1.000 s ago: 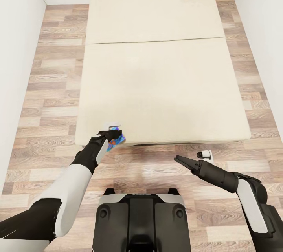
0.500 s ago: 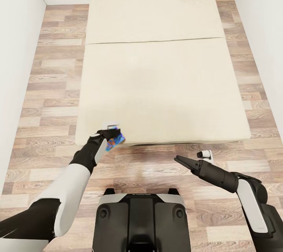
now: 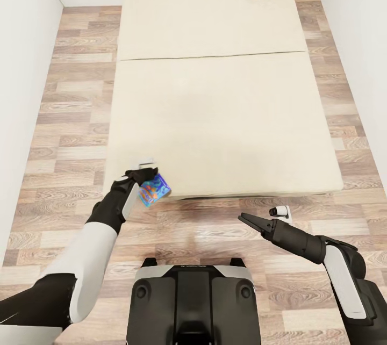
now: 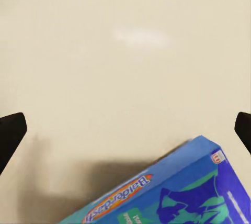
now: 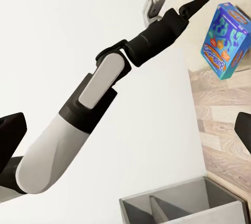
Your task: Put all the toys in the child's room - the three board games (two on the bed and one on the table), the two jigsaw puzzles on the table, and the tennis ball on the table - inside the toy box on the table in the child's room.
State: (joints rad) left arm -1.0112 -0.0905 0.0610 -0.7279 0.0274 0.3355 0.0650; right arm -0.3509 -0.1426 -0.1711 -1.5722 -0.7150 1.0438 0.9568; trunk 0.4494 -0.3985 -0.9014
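The small blue printed cardboard game box (image 3: 155,189) rests just beside and below the left claw (image 3: 144,173), at the corner of the plain beige mattress bed (image 3: 215,119). The left claw's fingers (image 4: 10,136) are spread wide. The right wrist view shows the box (image 5: 226,40) lying flat, its long axis tilted, clear of the claw (image 5: 193,3). The left wrist view adds orange lettering along its narrow side (image 4: 172,192). The right claw (image 3: 243,218) is also spread.
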